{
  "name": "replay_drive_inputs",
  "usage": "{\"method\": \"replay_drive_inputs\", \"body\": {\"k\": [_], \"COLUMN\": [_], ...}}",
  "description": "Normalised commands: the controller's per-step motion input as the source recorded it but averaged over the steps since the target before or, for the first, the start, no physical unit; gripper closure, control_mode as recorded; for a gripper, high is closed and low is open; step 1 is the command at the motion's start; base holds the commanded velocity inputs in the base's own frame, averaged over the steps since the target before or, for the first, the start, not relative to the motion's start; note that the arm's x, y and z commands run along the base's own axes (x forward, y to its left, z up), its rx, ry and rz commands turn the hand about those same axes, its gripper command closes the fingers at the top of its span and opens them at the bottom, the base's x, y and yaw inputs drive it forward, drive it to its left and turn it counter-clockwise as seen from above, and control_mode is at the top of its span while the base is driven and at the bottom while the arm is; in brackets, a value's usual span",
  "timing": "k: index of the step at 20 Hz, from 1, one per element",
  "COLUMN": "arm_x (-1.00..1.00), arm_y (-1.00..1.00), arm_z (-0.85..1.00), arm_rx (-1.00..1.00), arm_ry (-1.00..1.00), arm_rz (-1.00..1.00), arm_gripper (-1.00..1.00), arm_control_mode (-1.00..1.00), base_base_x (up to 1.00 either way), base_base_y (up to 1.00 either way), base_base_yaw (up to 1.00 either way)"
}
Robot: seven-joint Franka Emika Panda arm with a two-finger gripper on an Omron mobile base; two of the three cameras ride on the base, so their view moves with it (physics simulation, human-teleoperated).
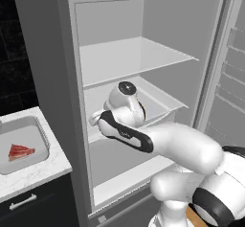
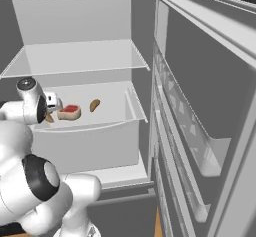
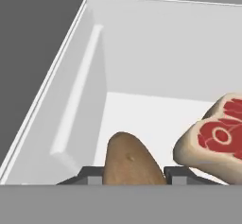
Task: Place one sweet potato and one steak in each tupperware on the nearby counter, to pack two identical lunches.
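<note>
Between the two dark fingertips (image 3: 93, 175) of the gripper (image 3: 133, 176) sits a sweet potato (image 3: 130, 160), a tip at each flank, though I cannot tell whether they squeeze it. Just beside it in the fridge drawer (image 2: 131, 104) lies a steak (image 3: 215, 142), with a second sweet potato (image 2: 94, 104) further toward the drawer's right wall. Off on the counter (image 1: 33, 172), another steak (image 1: 20, 151) rests in a tupperware (image 1: 44, 137).

Fridge: standing open, its door (image 2: 200, 106) swinging out along the right.
Upper shelf (image 2: 80, 56): lying bare.
Drawer (image 2: 90, 126): sitting below the shelf — pale, with a tall front wall.
Steak (image 2: 69, 112): lying in the drawer, red with tan edging.
Sweet potato (image 2: 94, 104): lying just right of the steak, apart from it.
Arm (image 2: 30, 106): reaching into the drawer's left end — the fingers are hidden.
</note>
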Motion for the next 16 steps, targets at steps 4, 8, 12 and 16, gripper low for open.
{"method": "replay_drive_inputs", "body": {"k": [4, 8, 12, 16], "arm_x": [-0.85, -0.99, -0.94, -0.80], "arm_y": [-0.37, -0.53, -0.62, -0.72], "arm_z": [0.79, 0.55, 0.48, 0.77], "arm_rx": [0.05, 0.01, 0.00, 0.00], "arm_ry": [0.03, 0.03, 0.11, 0.16], "arm_rz": [-0.02, -0.12, -0.18, -0.19], "arm_gripper": [1.00, 1.00, 1.00, 1.00], "arm_control_mode": [-1.00, -1.00, -1.00, -1.00], "base_base_x": [0.00, 0.00, 0.00, 0.00], "base_base_y": [0.00, 0.00, 0.00, 0.00], "base_base_yaw": [0.00, 0.00, 0.00, 0.00]}}
